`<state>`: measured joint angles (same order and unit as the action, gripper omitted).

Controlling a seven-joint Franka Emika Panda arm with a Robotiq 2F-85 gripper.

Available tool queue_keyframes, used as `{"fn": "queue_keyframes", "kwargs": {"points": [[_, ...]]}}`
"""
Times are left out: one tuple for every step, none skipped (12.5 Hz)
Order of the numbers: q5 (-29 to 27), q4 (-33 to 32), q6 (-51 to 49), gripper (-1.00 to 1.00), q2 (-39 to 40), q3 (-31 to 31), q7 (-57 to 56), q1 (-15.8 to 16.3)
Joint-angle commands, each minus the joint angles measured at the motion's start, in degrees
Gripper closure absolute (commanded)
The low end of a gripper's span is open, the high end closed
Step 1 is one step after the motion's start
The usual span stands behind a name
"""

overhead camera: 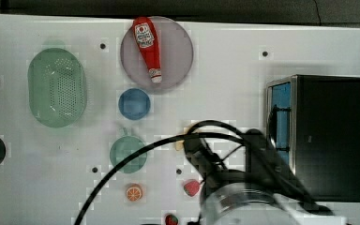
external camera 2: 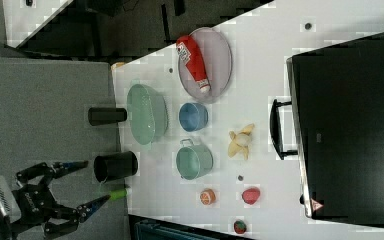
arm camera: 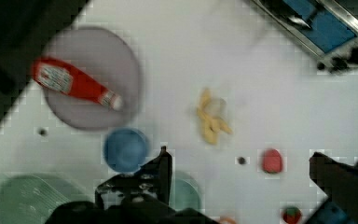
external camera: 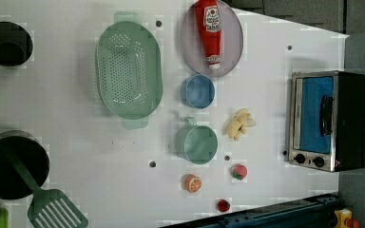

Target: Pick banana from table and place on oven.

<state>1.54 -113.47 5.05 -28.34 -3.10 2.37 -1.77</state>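
The banana is pale yellow and lies on the white table, between the green cup and the oven. The right view shows the banana in front of the oven's door handle. In the wrist view my gripper is open wide, its dark fingers apart and well above the table, with the banana and the oven beyond them. Nothing sits between the fingers. In the top view my arm covers most of the banana.
A red ketchup bottle lies on a grey plate. Beside the banana stand a blue bowl and a green cup. A green colander, an orange slice, strawberries and black pots are spread around.
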Motion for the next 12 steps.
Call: {"fn": "queue_keyframes", "kwargs": {"points": [[-0.42,-6.55,2.11,-1.0,9.15,0.33,-1.52,1.04],[-0.42,-8.02,5.26,-1.0,10.87,0.31,-1.55,1.04],[-0.42,-9.55,8.75,-1.0,12.78,0.32,-1.64,1.04],[-0.42,-11.12,12.52,-1.0,14.69,0.32,-1.64,1.04],[-0.42,-12.82,16.74,-1.0,16.63,0.31,-1.64,1.04],[-0.42,-14.71,21.31,-1.0,18.56,0.28,-1.64,1.03],[-0.41,-16.77,26.23,-1.0,20.56,0.23,-1.64,1.02],[-0.41,-18.86,31.44,-1.0,22.54,0.23,-1.64,1.02],[-0.42,-20.78,36.71,-1.0,24.57,0.23,-1.64,1.02],[-0.42,-22.47,41.25,-1.0,26.74,0.23,-1.63,1.01],[-0.42,-23.74,44.8,-1.0,29.07,0.21,-1.62,1.01],[-0.42,-24.61,47.47,-1.0,31.55,0.15,-1.61,1.0]]}}
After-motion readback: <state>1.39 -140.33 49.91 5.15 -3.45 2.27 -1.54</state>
